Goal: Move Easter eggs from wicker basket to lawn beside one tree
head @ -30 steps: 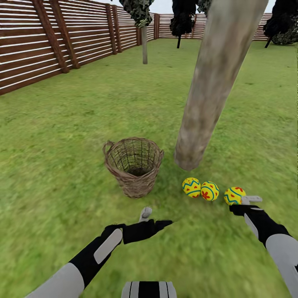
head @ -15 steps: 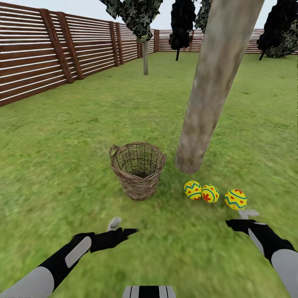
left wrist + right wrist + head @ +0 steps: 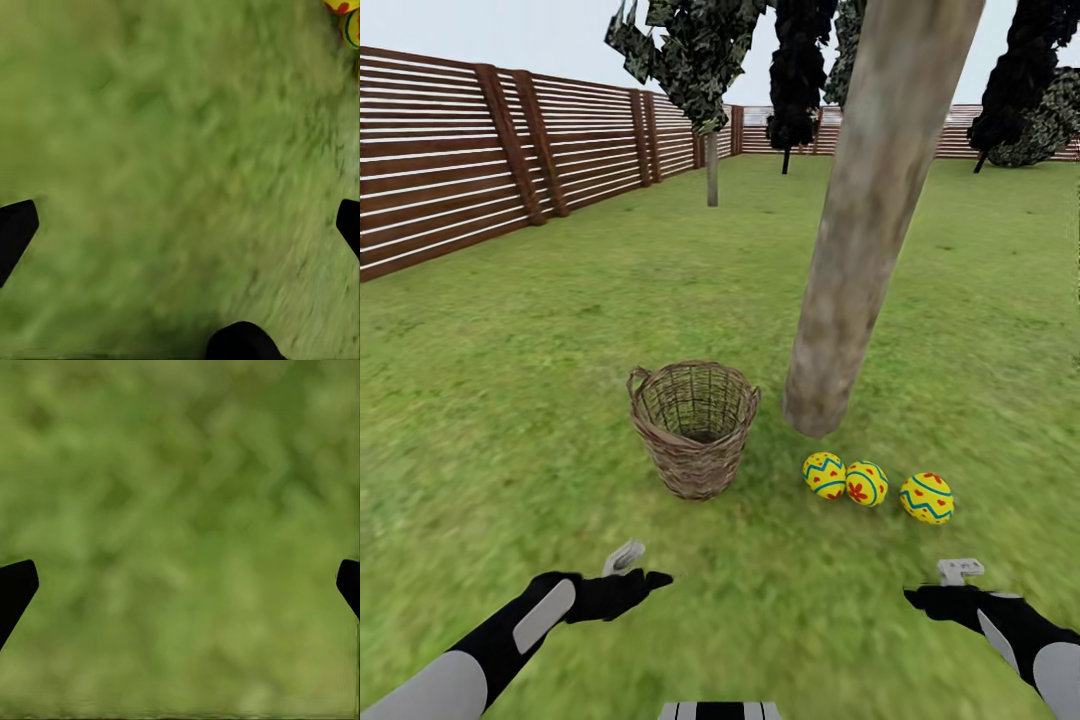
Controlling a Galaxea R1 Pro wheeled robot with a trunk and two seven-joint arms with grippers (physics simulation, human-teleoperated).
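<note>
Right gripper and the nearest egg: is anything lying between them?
No. In the head view only bare lawn separates the right gripper from the nearest Easter egg; they are apart.

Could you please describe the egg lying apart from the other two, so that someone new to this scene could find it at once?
Start at the thick pale trunk of the tree leaning over the lawn, with the wicker basket to its left. At the trunk's foot three Easter eggs lie in a row on the grass. The one meant is the rightmost egg: it sits alone, while the other two eggs touch.
</note>
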